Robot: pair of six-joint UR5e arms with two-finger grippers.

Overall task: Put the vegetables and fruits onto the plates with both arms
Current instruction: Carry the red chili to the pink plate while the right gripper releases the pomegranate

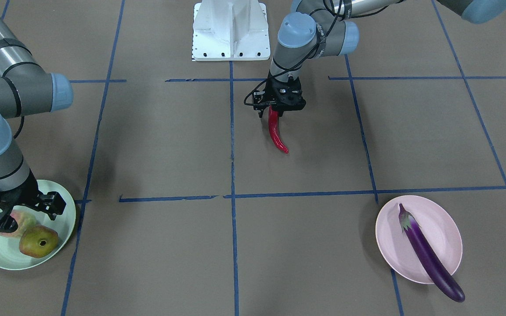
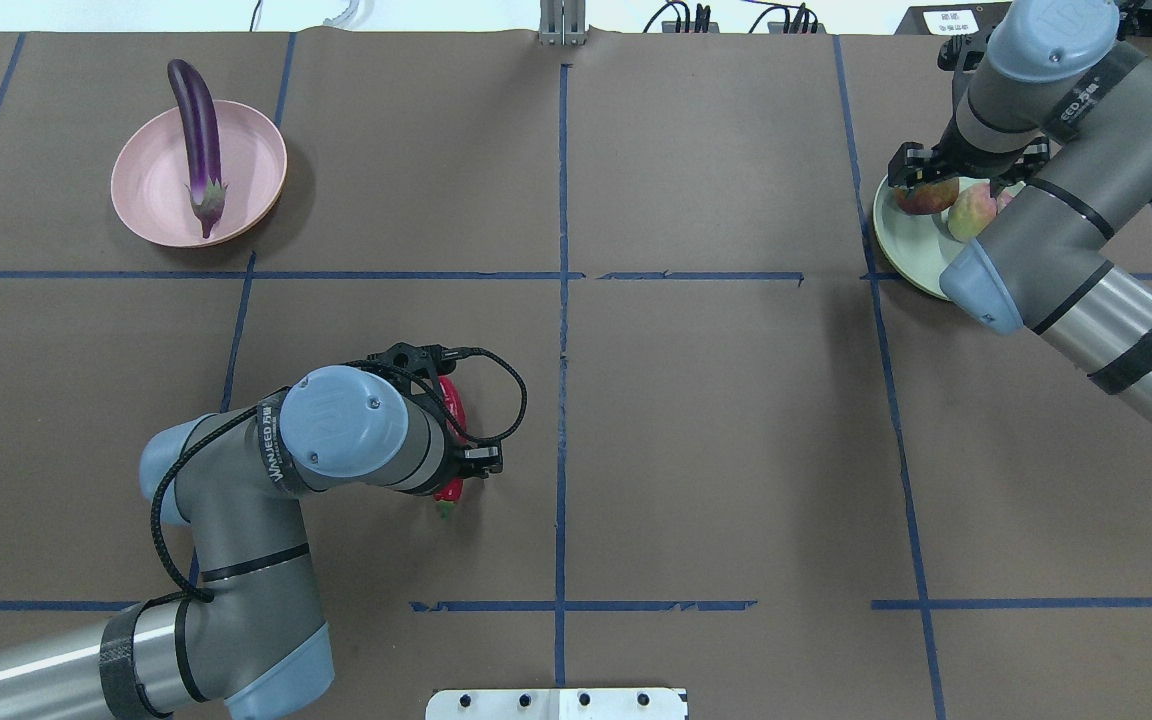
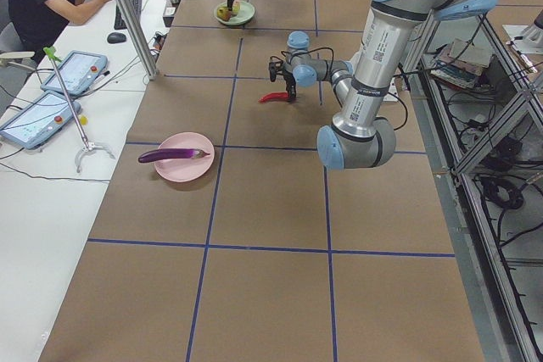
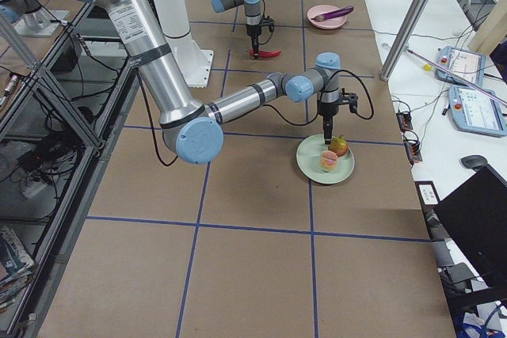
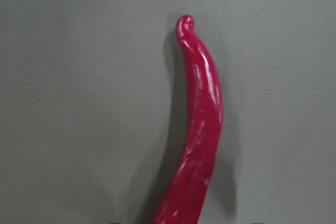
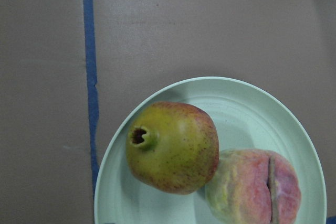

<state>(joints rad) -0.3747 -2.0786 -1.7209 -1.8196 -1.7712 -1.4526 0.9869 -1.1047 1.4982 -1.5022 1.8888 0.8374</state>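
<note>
The left tool (image 1: 272,113) stands over the stem end of the red chili pepper (image 1: 276,134), near the middle of the worktop (image 1: 169,145) and somewhat toward the robot's edge. Its fingers come down on both sides of the pepper. They do not pinch it yet. The pepper points away from the tool toward the operators' edge. It is glossy, deep red and gently curved, with a small hooked tip.

The right tool (image 1: 24,213) hangs with its fingers spread wide over the mint green plate (image 1: 2,259), which lies by the operators' edge on the robot's right. Two round fruits lie touching on this plate. The pale one (image 6: 252,190), with a pink blush and a crease, is directly under the tool. The red-yellow one (image 6: 173,148), with a small crown, lies just beside it.

The pink plate (image 1: 437,219) lies by the same edge on the robot's left. The long purple eggplant (image 1: 426,254) lies across it, and its blunt end sticks out over the rim.
</note>
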